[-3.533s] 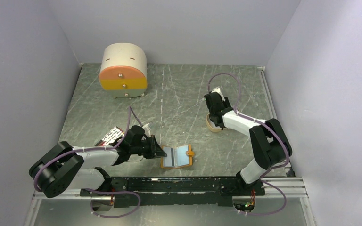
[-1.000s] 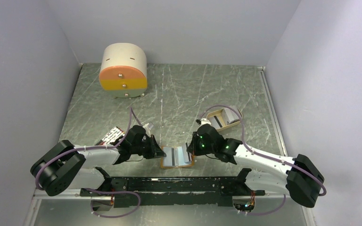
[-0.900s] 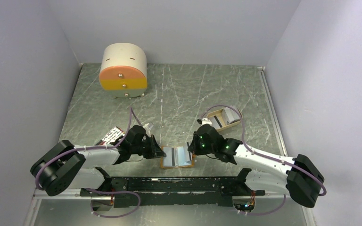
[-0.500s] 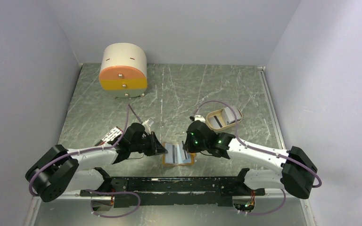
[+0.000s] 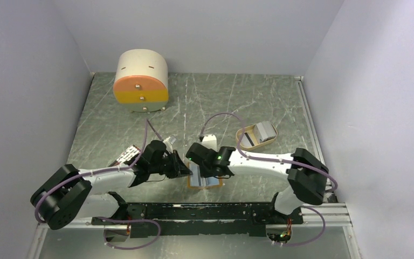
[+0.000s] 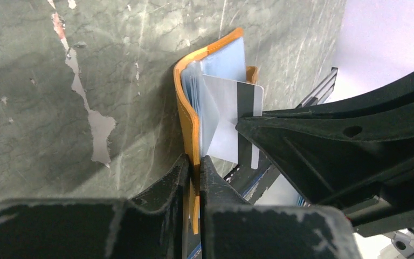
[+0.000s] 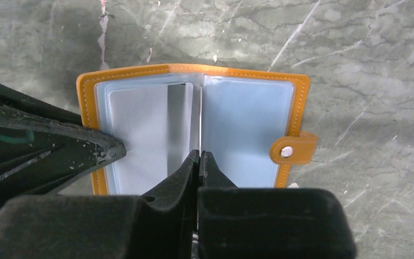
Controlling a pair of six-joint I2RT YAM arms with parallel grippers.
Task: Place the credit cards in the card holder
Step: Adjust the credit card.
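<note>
Standing well back on the scratched grey-green surface (image 5: 221,102) are a round drawer box (image 5: 140,75) and a tan oval tray (image 5: 242,142) of credit cards (image 5: 266,129). The open orange card holder (image 7: 194,69) lies between both hands. The left hand (image 6: 194,162) pinches its cover edge, while the right hand (image 7: 198,156) pinches a dark-striped card (image 6: 226,121) tilted against its pale-blue pockets.
</note>
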